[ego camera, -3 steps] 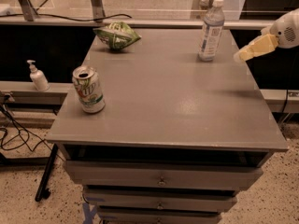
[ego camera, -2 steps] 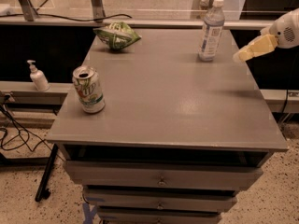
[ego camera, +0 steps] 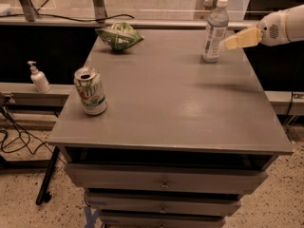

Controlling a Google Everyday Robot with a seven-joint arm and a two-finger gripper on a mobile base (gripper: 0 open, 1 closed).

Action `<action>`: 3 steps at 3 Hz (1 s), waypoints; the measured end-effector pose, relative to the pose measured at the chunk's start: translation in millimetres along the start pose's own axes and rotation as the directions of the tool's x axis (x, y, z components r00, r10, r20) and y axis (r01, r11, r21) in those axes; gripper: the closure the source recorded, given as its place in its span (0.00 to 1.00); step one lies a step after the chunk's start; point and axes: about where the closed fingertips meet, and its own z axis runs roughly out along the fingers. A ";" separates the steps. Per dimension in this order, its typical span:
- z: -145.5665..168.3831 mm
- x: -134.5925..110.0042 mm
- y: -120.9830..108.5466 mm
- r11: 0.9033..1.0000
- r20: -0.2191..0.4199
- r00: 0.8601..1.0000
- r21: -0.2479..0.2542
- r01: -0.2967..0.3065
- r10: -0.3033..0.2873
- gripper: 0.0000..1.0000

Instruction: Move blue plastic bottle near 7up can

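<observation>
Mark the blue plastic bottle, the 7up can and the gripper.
blue plastic bottle [ego camera: 213,35]: camera view, on its label.
7up can [ego camera: 91,93]: camera view, on its printed side.
gripper [ego camera: 227,42]: camera view, its tip, close beside the bottle.

Looks like a lab or office test space, not a home. A grey cabinet [ego camera: 166,113] with drawers [ego camera: 164,180] stands on a speckled hard floor [ego camera: 21,203]. Loose cables [ego camera: 14,139] trail at left, a pump bottle [ego camera: 38,78] sits on a ledge, and there's a glass partition [ego camera: 156,4] behind. The robot's gripper [ego camera: 232,42] hangs over the cabinet's far right corner.
</observation>
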 end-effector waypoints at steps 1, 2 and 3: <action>28.1 -21.0 9.4 1.000 0.074 0.997 -0.019 0.001 0.001 0.00; 55.2 -30.1 8.1 0.999 0.107 0.994 0.033 0.026 -0.029 0.00; 78.4 -36.0 -6.0 0.993 0.129 0.991 0.114 0.019 -0.034 0.00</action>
